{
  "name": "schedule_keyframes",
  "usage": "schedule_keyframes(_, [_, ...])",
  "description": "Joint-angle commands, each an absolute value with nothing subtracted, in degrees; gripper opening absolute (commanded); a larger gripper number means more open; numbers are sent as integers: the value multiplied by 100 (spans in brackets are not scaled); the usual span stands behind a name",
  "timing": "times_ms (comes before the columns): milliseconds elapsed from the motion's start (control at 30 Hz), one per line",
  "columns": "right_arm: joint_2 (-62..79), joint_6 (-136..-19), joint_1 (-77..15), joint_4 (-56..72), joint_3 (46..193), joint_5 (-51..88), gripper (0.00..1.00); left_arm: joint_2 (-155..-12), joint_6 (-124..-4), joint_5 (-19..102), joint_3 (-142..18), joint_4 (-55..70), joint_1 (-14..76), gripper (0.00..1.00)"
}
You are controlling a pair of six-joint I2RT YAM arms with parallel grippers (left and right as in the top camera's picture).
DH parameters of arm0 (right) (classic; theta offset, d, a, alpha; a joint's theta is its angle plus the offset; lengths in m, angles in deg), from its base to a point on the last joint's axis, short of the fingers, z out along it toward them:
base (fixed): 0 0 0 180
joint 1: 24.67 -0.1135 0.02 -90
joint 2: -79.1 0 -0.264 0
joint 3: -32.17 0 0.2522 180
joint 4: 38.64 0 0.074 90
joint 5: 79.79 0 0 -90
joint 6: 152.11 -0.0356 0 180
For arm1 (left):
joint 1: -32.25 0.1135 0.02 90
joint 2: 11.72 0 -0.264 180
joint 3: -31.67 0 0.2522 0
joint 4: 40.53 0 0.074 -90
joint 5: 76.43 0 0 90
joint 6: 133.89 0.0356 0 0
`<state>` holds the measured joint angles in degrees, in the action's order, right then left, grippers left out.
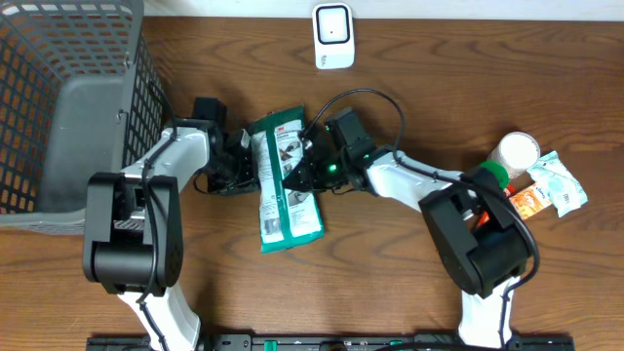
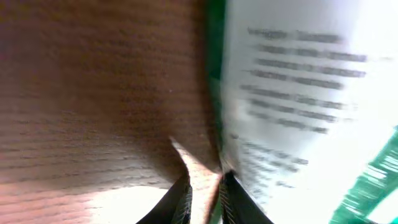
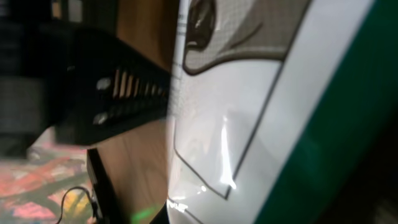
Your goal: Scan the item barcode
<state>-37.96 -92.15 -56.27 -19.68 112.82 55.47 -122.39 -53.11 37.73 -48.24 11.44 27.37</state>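
Grippers flank the green-and-white pack (image 1: 283,180) lying flat on the wooden table (image 1: 439,107), long axis roughly toward the white scanner (image 1: 332,36): right gripper (image 1: 310,171) pressed together at its right edge, left gripper (image 1: 246,162) barely parted at its left (grip unclear).

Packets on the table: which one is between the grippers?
The large green-and-white packet in the middle, flanked by the left gripper and right gripper; the small pale packet and orange packet lie far right.
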Motion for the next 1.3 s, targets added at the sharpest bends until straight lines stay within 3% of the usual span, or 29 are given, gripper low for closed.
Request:
schedule_keyframes(0, [-3164,-8481,-5552,-1765,11258,5822,1,-12184,-5431,2525,-4612,1037,2785,22])
schedule_keyframes(200, [-2128,-8102,-5456,-1118,11262,4935,1,-11406,-5612,2431,-4612,808,2829,22])
schedule_keyframes(433, [-382,-7158,-5548,-202,11339,2660,1,-10031,-6030,2009,-4612,696,3194,22])
schedule_keyframes(567, [152,-6680,-5570,480,11772,2100,1,-9413,-6056,2011,-4612,696,3414,24])
schedule_keyframes(767, [-167,-6159,-5607,2222,13783,1409,1,-8960,-6185,2016,-4612,729,3674,24])
schedule_keyframes(1033, [-1737,-5313,-6051,4584,17518,-396,1,-8958,-6277,2014,-4612,939,4127,30])
schedule_keyframes(1100, [-2045,-5112,-6177,4766,18110,-853,1,-8958,-6384,2016,-4612,970,4284,33])
schedule_keyframes(1267, [-2327,-4441,-6396,4136,18416,-1170,1,-8958,-6417,2016,-4612,1026,4418,53])
